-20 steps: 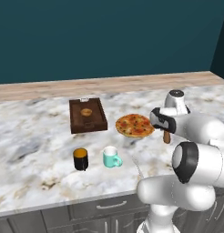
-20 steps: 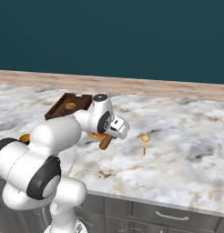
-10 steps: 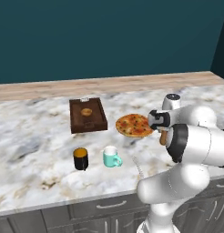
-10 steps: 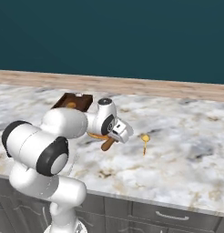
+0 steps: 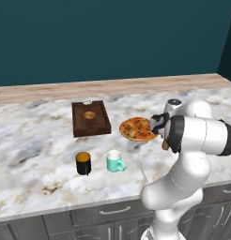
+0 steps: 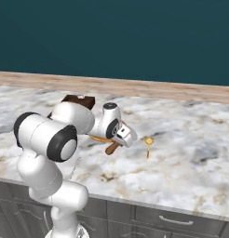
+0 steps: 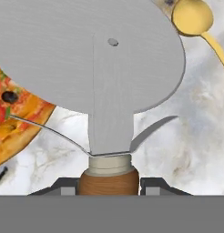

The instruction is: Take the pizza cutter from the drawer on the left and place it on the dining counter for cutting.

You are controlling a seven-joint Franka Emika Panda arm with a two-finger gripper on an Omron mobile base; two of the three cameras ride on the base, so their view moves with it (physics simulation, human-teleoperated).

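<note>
A: Gripper [image 7: 109, 184] state?

B: Jaws closed on the pizza cutter [image 7: 104, 68], pinching its brown wooden handle from both sides. In the hand view the big round steel blade sits right in front of the cam, w/ a thin curved guard below it.

A: Where's that over the dining counter [image 5: 37, 154]?

B: Held above the marble, twd the right part of the slab, just beside the pizza [image 5: 137, 129]. In the right base view the gripper [image 6: 120, 139] points down at the counter [image 6: 191, 158], and the cutter's handle [image 6: 111, 148] sticks out below it. Can't tell whether the blade touches the marble.

A: Other things on the slab?

B: Dark wooden tray [image 5: 91, 118] twd the back edge, left of the pizza, w/ sth small and round inside. Nearer the front edge: a black cup [image 5: 83, 163] and a teal mug [image 5: 115, 161], close together, not touching. A yellow spoon [image 6: 148, 145] lies right of the gripper; in the hand view its bowl [image 7: 192, 17] shows at the top right corner, and the pizza's edge [image 7: 13, 123] at left.

A: Below the counter?

B: Dark grey cabinet fronts w/ silver handles [image 6: 174, 220] under the front edge.
</note>
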